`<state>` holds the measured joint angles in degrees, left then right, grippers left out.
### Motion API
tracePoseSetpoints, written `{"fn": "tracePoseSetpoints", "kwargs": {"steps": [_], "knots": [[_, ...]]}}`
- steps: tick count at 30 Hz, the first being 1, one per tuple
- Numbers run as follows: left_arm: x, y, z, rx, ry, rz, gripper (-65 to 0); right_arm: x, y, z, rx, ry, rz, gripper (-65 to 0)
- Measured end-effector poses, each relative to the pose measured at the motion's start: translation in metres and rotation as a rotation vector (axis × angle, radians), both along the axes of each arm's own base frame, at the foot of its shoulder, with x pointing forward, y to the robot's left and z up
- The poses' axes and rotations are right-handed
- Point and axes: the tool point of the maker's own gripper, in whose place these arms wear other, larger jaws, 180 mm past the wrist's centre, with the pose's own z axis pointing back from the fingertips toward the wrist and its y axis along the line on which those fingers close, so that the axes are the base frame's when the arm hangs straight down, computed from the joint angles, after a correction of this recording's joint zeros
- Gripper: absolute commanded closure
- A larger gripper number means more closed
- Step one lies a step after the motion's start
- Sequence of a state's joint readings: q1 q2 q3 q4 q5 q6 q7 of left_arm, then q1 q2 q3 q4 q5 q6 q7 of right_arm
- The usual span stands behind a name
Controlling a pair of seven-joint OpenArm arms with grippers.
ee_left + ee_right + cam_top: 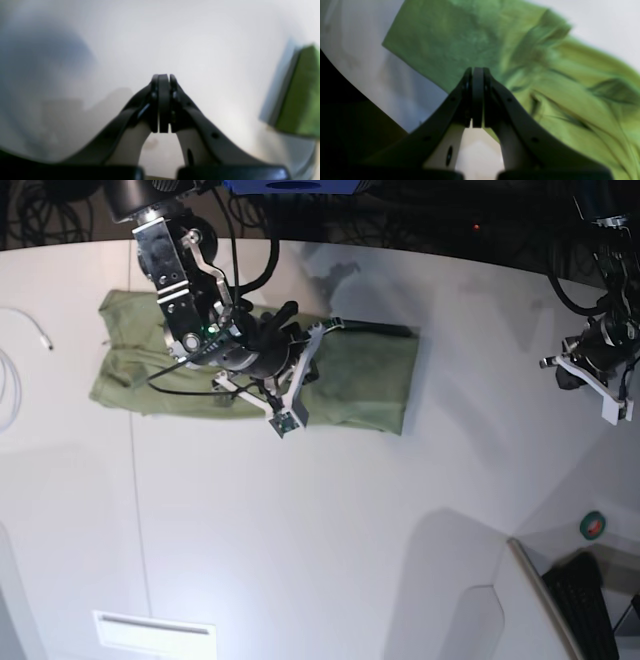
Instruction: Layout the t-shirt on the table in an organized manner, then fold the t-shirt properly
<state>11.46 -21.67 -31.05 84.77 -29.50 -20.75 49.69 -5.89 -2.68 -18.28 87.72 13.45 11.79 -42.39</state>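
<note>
on one table [330, 520], one t-shirt [360, 375], two closed grippers: left gripper [163, 103], right gripper [477, 97]

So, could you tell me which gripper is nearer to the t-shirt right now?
The right gripper, hanging directly over the t-shirt. The left gripper is off to the side over bare table, well clear of the cloth.

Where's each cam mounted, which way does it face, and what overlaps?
Left wrist: behind the left gripper, jaws together, facing bare table; t-shirt corner at right edge.
Right wrist: behind the right gripper, jaws together, above the rumpled t-shirt.
Base: overhead, looking down; right arm over the t-shirt, left gripper off at the far side.
Shared: t-shirt and table in all three.
</note>
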Motion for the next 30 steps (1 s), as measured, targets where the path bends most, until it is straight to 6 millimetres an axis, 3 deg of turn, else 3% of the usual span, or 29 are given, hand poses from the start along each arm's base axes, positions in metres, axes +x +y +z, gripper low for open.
{"fn": "tracePoseSetpoints", "kwargs": {"steps": [3, 8, 12, 16, 20, 30], "knots": [[0.002, -0.033, -0.005, 0.015, 0.002, -0.08, 0.0, 0.0, -0.009, -0.015, -0.037, 0.033, -0.01, 0.0], [0.019, -0.126, -0.013, -0.041, -0.007, -0.292, 0.0, -0.015, -0.015, -0.046, -0.071, 0.126, -0.006, 0.0], [0.038, -0.192, -0.012, -0.078, -0.037, -0.424, 0.0, -0.013, -0.017, -0.055, -0.066, 0.134, -0.019, 0.0], [0.037, -0.23, -0.022, -0.053, -0.009, -0.521, 0.0, -0.013, -0.016, -0.058, -0.059, 0.138, -0.023, 0.0], [0.027, -0.249, -0.043, -0.018, 0.059, -0.608, 0.0, -0.014, -0.016, -0.058, -0.058, 0.137, -0.022, 0.0], [0.011, -0.214, -0.06, 0.006, 0.126, -0.538, 0.0, -0.013, -0.016, -0.058, -0.058, 0.136, -0.022, 0.0]]}}
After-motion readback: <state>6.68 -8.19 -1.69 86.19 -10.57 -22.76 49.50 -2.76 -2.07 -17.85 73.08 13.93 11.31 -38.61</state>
